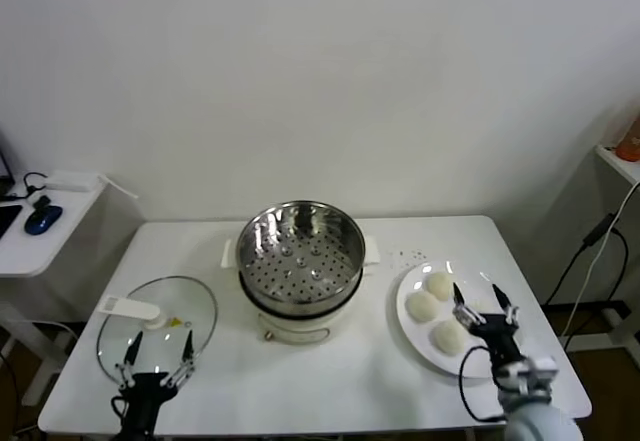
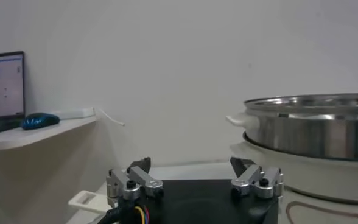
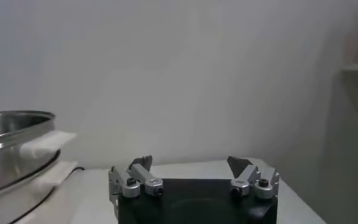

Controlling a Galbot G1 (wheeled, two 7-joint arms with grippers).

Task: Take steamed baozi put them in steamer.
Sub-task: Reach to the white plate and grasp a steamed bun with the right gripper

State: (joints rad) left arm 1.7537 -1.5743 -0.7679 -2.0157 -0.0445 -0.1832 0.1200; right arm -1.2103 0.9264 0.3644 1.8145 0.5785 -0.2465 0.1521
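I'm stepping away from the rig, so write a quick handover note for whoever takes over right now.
Left tool: open, empty, parked over the glass lid at the table's front left.
Right tool: open, empty, hovering at the white plate.
Baozi: three visible on the plate; any more cannot be seen.
Steamer: centre of table, uncovered, empty.
Done: nothing loaded.
Left: move every baozi into the steamer.

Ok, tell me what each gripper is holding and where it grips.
Nothing is held. The right gripper stands open by the plate; the left gripper stands open over the glass lid.
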